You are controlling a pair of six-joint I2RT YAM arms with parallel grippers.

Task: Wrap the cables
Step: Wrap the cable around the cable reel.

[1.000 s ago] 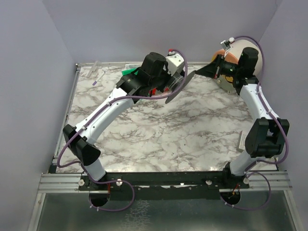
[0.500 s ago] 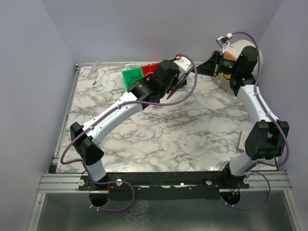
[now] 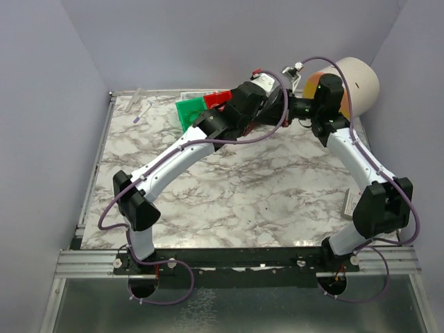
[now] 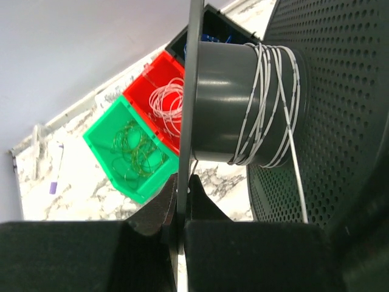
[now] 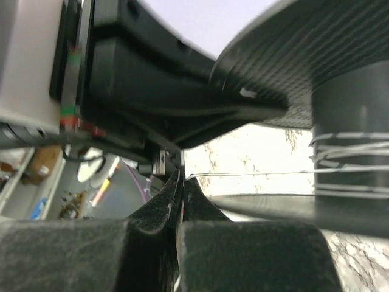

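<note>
My left gripper [image 4: 181, 182] is shut on the thin flange of a dark grey spool [image 4: 222, 103]. A whitish cable [image 4: 270, 103] is wound several turns round the spool's core. My right gripper [image 5: 181, 176] is shut on the free end of that cable [image 5: 243, 174], which runs taut to the windings [image 5: 349, 149]. In the top view both grippers, left [image 3: 272, 104] and right [image 3: 295, 109], meet at the back middle, and the spool is hidden between them. A whitish coil [image 4: 167, 100] lies in the red bin and green coils [image 4: 134, 146] lie in the green bin.
A green bin [image 3: 189, 111] and a red bin [image 3: 218, 98] stand at the table's back. A black bin [image 4: 213, 24] sits to their right. A large tan roll [image 3: 350, 76] lies in the back right corner. Small items [image 3: 142, 111] lie back left; a grey piece [image 3: 347, 205] lies at the right edge.
My left arm has swung right with the spool, uncovering the bins. My right gripper has moved left to meet it, and the spool now sits between the two wrists.
</note>
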